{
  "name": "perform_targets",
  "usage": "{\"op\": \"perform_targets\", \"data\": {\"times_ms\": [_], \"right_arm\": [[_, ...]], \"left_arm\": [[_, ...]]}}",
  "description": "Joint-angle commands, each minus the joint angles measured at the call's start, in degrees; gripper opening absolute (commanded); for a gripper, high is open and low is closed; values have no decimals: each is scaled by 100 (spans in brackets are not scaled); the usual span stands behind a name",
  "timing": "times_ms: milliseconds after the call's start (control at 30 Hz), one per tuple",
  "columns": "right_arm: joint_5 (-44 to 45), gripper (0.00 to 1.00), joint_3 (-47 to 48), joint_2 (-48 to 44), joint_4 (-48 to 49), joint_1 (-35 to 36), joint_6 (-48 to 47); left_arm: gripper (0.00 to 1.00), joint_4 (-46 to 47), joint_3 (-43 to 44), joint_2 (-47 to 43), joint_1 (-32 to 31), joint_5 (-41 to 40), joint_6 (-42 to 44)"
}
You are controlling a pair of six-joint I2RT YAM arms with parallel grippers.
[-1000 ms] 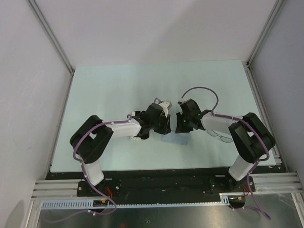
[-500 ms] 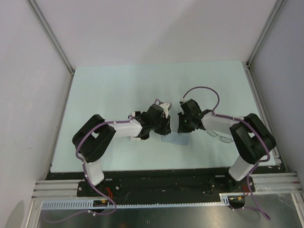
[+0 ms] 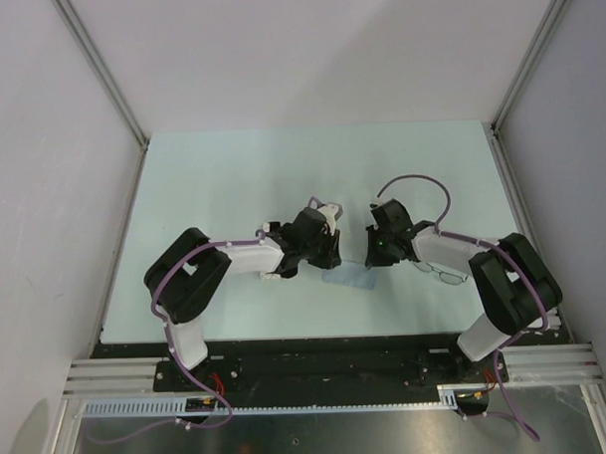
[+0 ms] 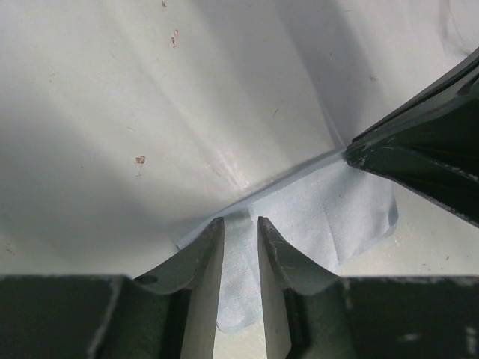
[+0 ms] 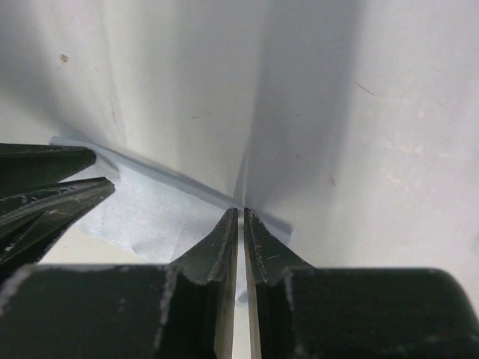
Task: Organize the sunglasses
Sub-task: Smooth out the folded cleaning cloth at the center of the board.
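Nearest to the arm bases, a blue cloth (image 3: 350,279) lies flat on the table (image 3: 232,180), about mid-width. Right of it the sunglasses (image 3: 441,273), thin-framed, lie on the table just beside the right arm's forearm, apart from both grippers. Above the cloth's left part, the left gripper (image 4: 239,224): fingers a narrow gap apart, cloth showing through the gap. At the cloth's far edge, the right gripper (image 5: 240,213): fingers almost together; whether they pinch the cloth cannot be told.

Pale blue cloth (image 3: 350,279), mint table (image 3: 232,180)
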Motion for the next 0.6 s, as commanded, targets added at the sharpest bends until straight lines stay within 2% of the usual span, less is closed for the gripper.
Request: {"op": "perform_targets", "data": {"times_ms": [0, 367, 567], "right_arm": [[289, 12, -233, -275, -354, -117, -115], [386, 13, -444, -978, -652, -284, -124], [368, 19, -181, -1576, -767, -197, -106]], "left_arm": [[31, -260, -130, 158, -25, -249, 53], [33, -339, -51, -43, -25, -381, 132], [42, -471, 107, -509, -25, -653, 193]]}}
